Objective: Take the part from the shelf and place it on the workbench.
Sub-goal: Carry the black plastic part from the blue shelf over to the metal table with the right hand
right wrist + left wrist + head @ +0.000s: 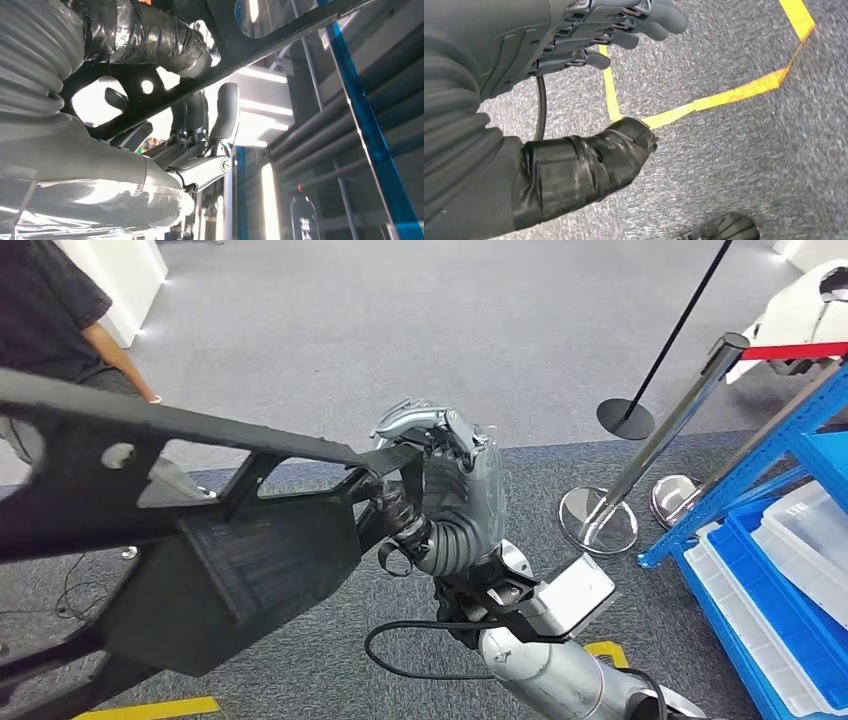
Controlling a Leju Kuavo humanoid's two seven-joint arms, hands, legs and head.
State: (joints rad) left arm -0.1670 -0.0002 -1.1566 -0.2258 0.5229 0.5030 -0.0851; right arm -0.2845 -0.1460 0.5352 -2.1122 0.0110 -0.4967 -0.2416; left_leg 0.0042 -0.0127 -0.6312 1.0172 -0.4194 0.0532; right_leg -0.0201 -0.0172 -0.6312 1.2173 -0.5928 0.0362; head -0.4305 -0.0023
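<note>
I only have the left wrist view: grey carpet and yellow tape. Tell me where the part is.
Observer: The black part is off the shelf, gripped by the right hand at one end of its frame.
Operator: Confirm the grip for me.
Observer: In the right wrist view, the fingers curl around a bar of the part, thumb on the other side.
Operator: Report what's around the robot.
Observer: A blue shelf with trays stands to its right, and a person stands ahead on the left.
</note>
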